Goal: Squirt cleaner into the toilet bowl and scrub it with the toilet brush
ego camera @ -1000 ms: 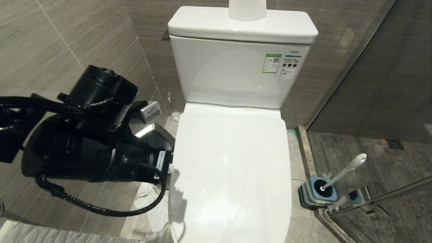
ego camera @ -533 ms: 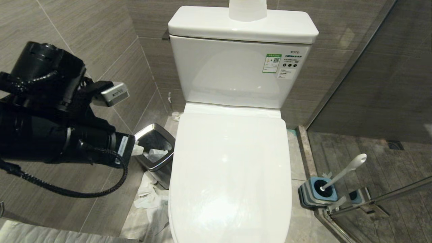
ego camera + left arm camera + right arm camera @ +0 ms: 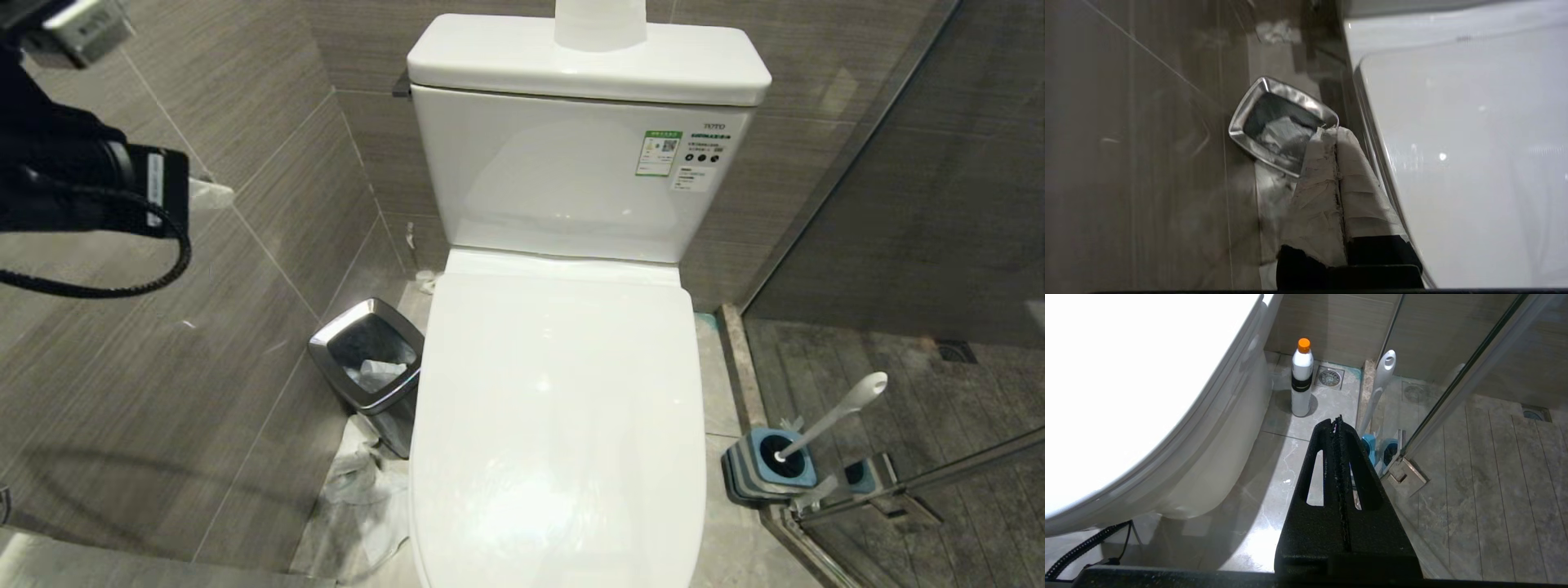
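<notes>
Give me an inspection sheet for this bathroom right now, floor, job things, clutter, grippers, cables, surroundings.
Surface: grey tiled floor, crumpled white paper lying beside the toilet.
Job's things: white ceramic toilet, lid down, bowl hidden. White-handled toilet brush standing in its blue-and-grey square holder. White bottle with orange cap upright on the floor.
Clutter: square steel-rimmed bin holding paper.
Grippers: left gripper raised near the wall, paper-wrapped fingers shut, empty; right gripper shut, low beside the toilet.
Cables: black corded cable looping under the left arm.
Surroundings: grey wall tiles, glass shower partition.
</notes>
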